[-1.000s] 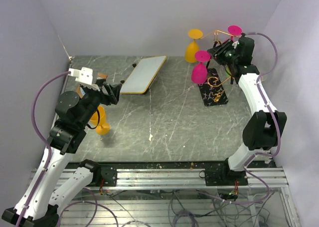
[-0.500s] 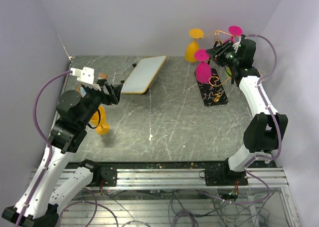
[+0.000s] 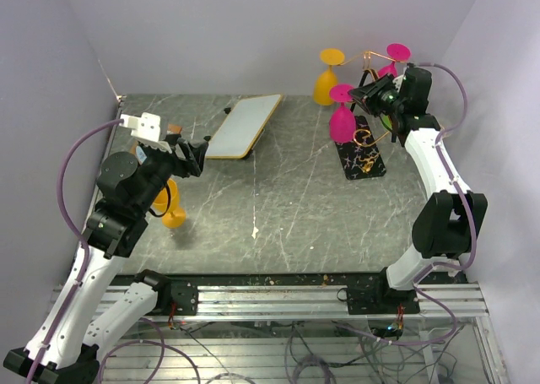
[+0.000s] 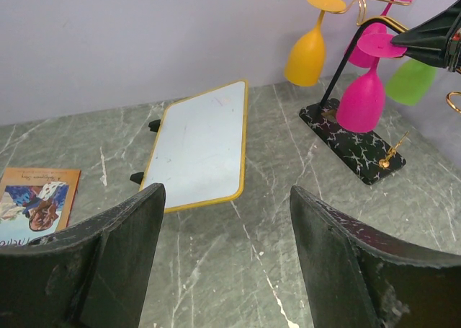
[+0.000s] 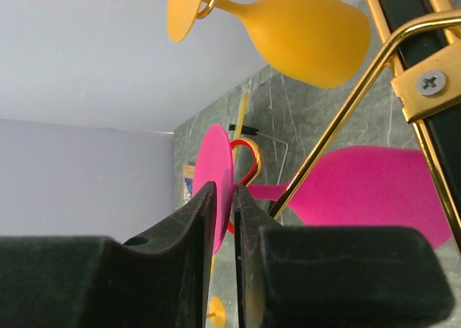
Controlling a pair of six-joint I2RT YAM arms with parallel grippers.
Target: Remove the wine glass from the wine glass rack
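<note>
While my right gripper [image 5: 222, 198] clamps the foot of the pink wine glass [image 3: 341, 124] on the wine glass rack [image 3: 361, 158] at the table's far right corner, I'd slide it straight out along the wire. My left gripper [image 4: 225, 198] hangs with its fingers apart.

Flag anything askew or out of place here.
Nothing looks spilled or broken. The whiteboard lies skewed on the table, and an orange wine glass sits under the left arm, partly hidden, so I cannot tell whether it stands upright.
</note>
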